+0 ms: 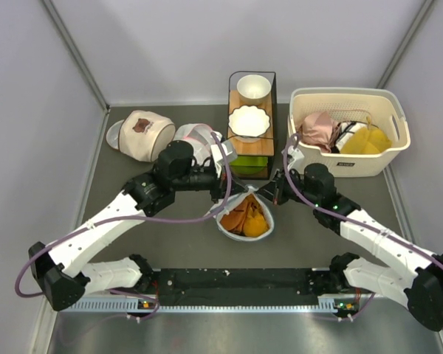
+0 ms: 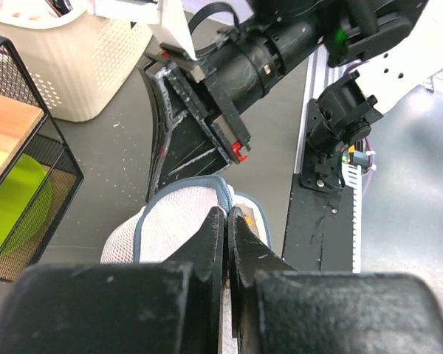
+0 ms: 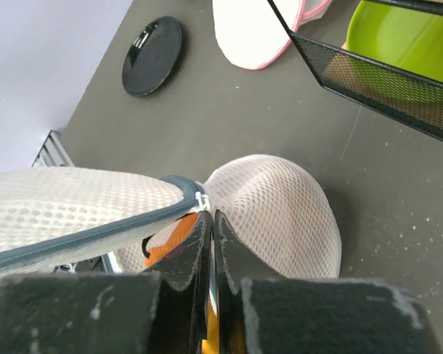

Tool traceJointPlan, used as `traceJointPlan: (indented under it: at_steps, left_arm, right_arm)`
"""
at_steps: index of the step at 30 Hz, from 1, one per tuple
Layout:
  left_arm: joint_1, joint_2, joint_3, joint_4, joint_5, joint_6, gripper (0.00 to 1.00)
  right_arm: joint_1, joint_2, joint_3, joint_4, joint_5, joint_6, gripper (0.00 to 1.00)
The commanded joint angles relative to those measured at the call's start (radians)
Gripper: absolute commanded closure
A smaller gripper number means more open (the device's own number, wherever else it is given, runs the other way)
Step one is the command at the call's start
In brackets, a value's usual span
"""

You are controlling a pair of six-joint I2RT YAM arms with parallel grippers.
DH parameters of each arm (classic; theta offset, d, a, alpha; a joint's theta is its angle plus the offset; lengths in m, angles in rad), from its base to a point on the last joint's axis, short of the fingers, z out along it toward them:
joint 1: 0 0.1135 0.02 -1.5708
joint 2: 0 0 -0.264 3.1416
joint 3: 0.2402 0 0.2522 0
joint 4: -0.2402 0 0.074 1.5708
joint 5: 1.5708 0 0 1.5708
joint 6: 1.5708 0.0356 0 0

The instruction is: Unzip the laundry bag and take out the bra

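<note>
Laundry bag [image 2: 170, 225] rim inside left claw [image 2: 227, 215]

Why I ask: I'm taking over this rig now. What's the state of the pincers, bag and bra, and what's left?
Left pincer: shut on the rim of the laundry bag.
Right pincer: shut on the same corner of the rim, by the zip.
Bag: mid-table, before the dish rack, mouth open.
Bra: inside the bag, visible.
Done: unzipping.
Left: take the bra out.
</note>
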Motion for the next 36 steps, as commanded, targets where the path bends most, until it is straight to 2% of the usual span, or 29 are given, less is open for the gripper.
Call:
traceJointPlan:
  at_steps: [1,11,14,15,18,19,20,23,28,33,36]
  left_arm:
    - [-0.001,-0.063,0.029,0.123,0.086,-0.034,1.0]
    - [0.025,-0.121,-0.01,0.14,0.106,-0.083,1.0]
    - [0.045,-0.128,-0.051,0.149,0.011,-0.091,1.0]
    - [0.049,-0.125,-0.06,0.151,-0.018,-0.092,1.0]
    - [0.081,-0.102,-0.076,0.163,-0.055,-0.141,1.0]
    - [0.103,-0.092,-0.077,0.169,-0.049,-0.155,1.0]
    - [0.111,-0.089,-0.08,0.184,-0.05,-0.171,1.0]
    - [0.155,-0.088,-0.112,0.241,-0.043,-0.214,1.0]
    - [0.216,-0.071,-0.16,0.336,-0.003,-0.299,1.0]
    - [0.232,-0.062,-0.169,0.349,0.003,-0.324,1.0]
    - [0.236,-0.068,-0.177,0.356,0.005,-0.329,1.0]
  right_arm:
    - [-0.017,0.04,-0.03,0.081,0.024,0.016,1.0]
    - [-0.017,-0.006,-0.009,-0.009,0.09,-0.042,1.0]
    - [-0.017,-0.041,0.014,-0.067,0.08,-0.059,1.0]
    - [-0.017,-0.056,0.025,-0.104,0.075,-0.065,0.94]
    - [-0.017,-0.085,0.056,-0.162,0.069,-0.079,0.49]
    - [-0.017,-0.11,0.065,-0.204,0.078,-0.079,0.41]
    - [-0.015,-0.128,0.073,-0.227,0.092,-0.082,0.38]
    - [0.018,-0.176,0.125,-0.379,0.204,-0.12,0.39]
    - [0.121,-0.231,0.149,-0.413,0.27,-0.096,0.41]
    - [0.279,-0.133,0.168,-0.396,0.317,-0.09,0.41]
    - [0.307,-0.066,0.165,-0.367,0.322,-0.102,0.4]
